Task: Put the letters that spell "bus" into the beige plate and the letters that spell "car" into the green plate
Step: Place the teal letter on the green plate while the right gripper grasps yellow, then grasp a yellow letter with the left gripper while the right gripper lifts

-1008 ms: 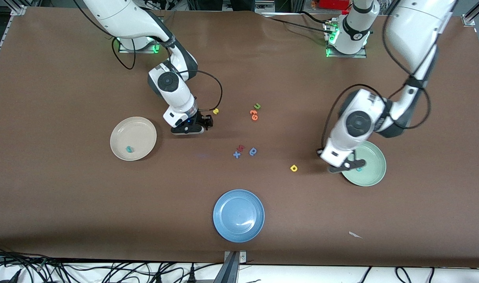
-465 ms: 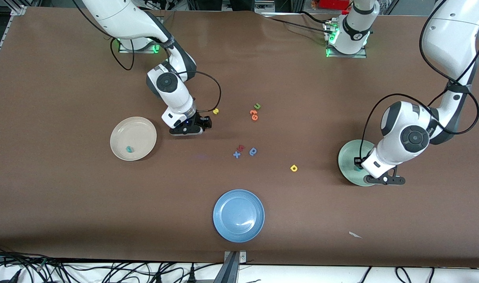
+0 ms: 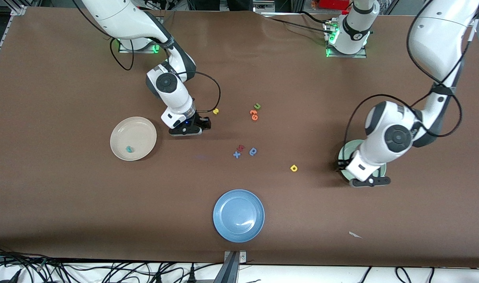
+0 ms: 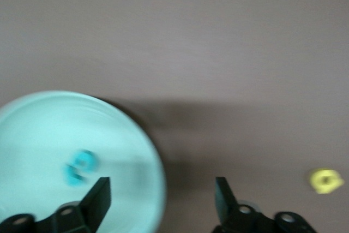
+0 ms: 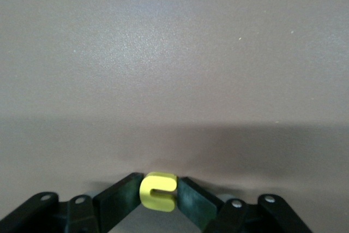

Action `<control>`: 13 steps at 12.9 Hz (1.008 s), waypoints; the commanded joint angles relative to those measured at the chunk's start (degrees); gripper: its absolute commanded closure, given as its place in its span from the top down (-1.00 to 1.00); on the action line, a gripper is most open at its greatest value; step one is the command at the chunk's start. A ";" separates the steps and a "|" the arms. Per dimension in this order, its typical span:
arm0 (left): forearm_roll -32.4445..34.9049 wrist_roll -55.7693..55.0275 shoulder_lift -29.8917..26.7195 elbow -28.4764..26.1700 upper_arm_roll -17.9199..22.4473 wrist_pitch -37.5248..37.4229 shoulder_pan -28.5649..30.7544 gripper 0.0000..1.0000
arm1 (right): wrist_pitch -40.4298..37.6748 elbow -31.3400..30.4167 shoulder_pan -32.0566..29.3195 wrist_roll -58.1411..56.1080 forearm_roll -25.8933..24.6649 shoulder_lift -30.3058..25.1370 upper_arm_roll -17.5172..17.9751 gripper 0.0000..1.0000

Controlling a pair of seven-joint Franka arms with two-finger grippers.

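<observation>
Tabletop [image 3: 66,204]: teal letter [image 4: 80,166] in green plate [image 4: 32,129]

Covering most of the green plate [image 3: 344,151] in the front view: the left arm's wrist, leaving only slivers of rim showing. Hiding part of the left gripper [image 4: 162,197] from the front camera too. Blurring throughout the left wrist view, smearing a teal letter [image 4: 80,166] in the plate and a yellow letter [image 4: 326,180] on the table beyond reading. Running off the picture's edge there, the plate and both finger bases. Sitting partly cut off in the right wrist view, the right gripper [image 5: 159,193], showing a whole yellow letter between its fingers. Remaining too small to read in the front view, the teal letter [image 3: 128,149] in the beige plate [image 3: 121,126].
</observation>
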 commanded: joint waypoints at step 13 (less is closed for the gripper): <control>-0.91 -32.43 14.65 14.45 4.13 -1.24 -16.40 0.72 | -12.80 -0.14 -3.27 -4.94 -1.74 -10.30 -0.96 -0.84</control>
